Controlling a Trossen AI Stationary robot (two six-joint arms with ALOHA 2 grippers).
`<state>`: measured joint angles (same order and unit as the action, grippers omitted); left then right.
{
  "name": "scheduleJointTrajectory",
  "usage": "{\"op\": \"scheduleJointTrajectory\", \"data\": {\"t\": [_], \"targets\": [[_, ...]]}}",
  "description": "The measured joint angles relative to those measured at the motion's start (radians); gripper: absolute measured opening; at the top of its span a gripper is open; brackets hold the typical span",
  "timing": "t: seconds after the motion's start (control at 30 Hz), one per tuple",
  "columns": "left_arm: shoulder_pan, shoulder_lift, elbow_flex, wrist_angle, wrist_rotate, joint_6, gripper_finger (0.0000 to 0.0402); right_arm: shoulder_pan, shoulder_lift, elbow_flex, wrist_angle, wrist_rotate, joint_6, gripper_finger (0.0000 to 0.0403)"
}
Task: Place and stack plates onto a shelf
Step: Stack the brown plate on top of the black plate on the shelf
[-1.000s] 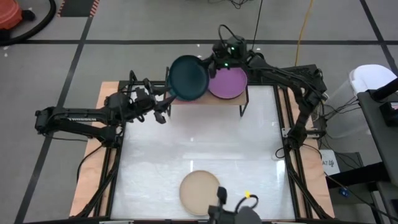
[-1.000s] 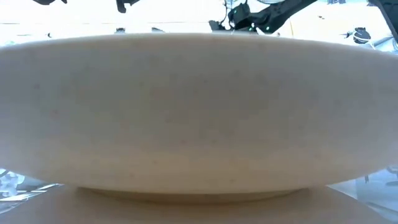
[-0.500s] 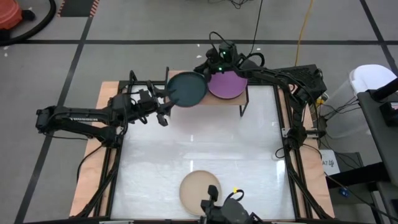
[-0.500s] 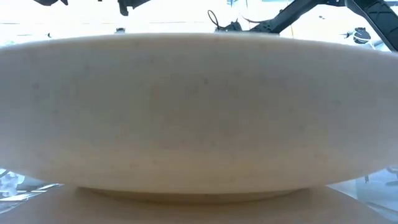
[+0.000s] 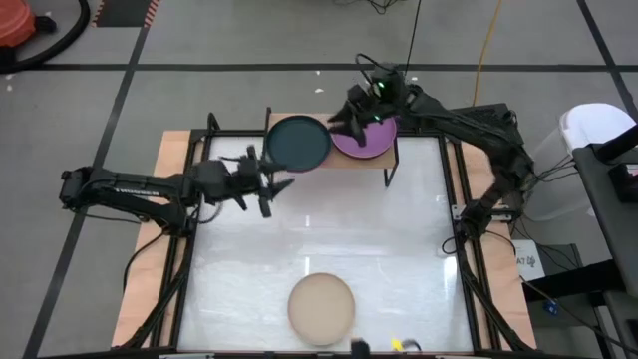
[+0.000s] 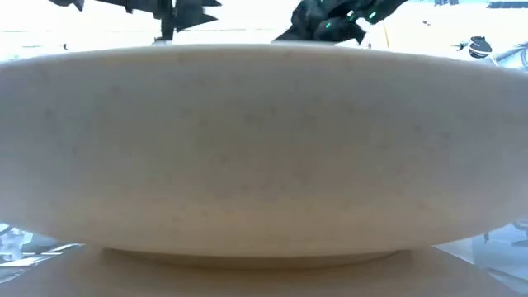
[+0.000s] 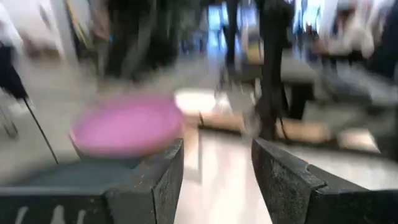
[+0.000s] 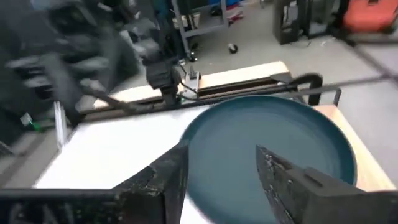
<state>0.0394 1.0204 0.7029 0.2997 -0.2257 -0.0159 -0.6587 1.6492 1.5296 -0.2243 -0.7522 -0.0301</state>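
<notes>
The high view shows a brand name on the left arm and a small sign with lettering at the right edge of the table.

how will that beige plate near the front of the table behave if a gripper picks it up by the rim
The beige plate looks rigid, so it should keep its shape rather than flop. Its matte surface probably gives fair grip, but held by one edge it may tilt. It lies flat with a low sloping rim, so the fingers likely need to slide under the edge.

The dark teal plate (image 5: 298, 143) looks smooth and dull, not shiny. The purple plate (image 5: 365, 138) looks matt too. The beige plate (image 5: 321, 308) has a chalky, faintly speckled skin. The shelf (image 5: 351, 160) is pale wood with a thin black metal leg. The table (image 5: 319, 224) top is white and a bit glossy.
</notes>
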Motion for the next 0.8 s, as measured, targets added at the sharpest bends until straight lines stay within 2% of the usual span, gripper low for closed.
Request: {"op": "scheduleJointTrajectory", "data": {"t": [0.13, 0.23, 0.33, 0.43, 0.6, 0.8], "targets": [[-0.047, 0.061, 0.009, -0.171, 0.009, -0.076, 0.0193, 0.071, -0.183, -0.172, 0.026, 0.107, -0.087, 0.016], [-0.066, 0.136, 0.01, -0.23, 0.125, -0.169, 0.0193, 0.133, -0.324, -0.331, 0.12, 0.186, -0.088, 0.0158], [-0.105, 0.227, 0.011, -0.217, 0.265, -0.245, 0.0193, 0.191, -0.455, -0.514, 0.247, 0.232, -0.048, 0.0158], [-0.157, 0.31, 0.011, -0.169, 0.34, -0.314, 0.0193, 0.243, -0.563, -0.698, 0.402, 0.274, 0.003, 0.0158], [-0.238, 0.411, 0.011, -0.124, 0.351, -0.389, 0.0193, 0.29, -0.691, -0.936, 0.651, 0.353, 0.069, 0.0158], [-0.302, 0.523, 0.017, -0.023, 0.351, -0.529, 0.0193, 0.306, -0.752, -1.078, 0.815, 0.364, 0.171, 0.0157]]}}
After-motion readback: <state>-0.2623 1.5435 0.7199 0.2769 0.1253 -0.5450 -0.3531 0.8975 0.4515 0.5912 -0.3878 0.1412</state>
